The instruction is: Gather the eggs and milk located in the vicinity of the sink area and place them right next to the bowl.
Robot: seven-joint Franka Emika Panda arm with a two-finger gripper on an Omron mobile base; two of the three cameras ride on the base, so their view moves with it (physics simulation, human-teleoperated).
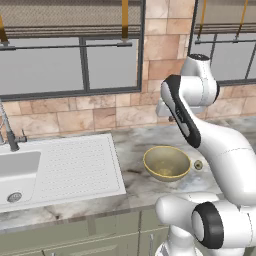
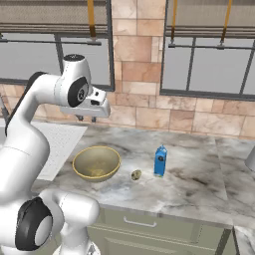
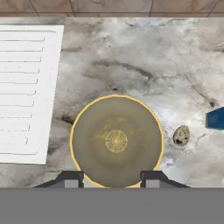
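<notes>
Hand view shows the jaws spread, empty, above the bowl [image 3: 116, 141]; the speckled egg [image 3: 181, 135] beside it looks fragile and slippery, so pinch its middle gently.

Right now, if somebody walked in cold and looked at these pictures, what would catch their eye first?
Probably the big white arm, its gripper hanging open high above the yellow-olive bowl on the marble counter. Next, the bright blue milk carton standing upright to the bowl's right, with a small speckled egg lying between them. The white sink and ribbed drainboard sit left.
</notes>
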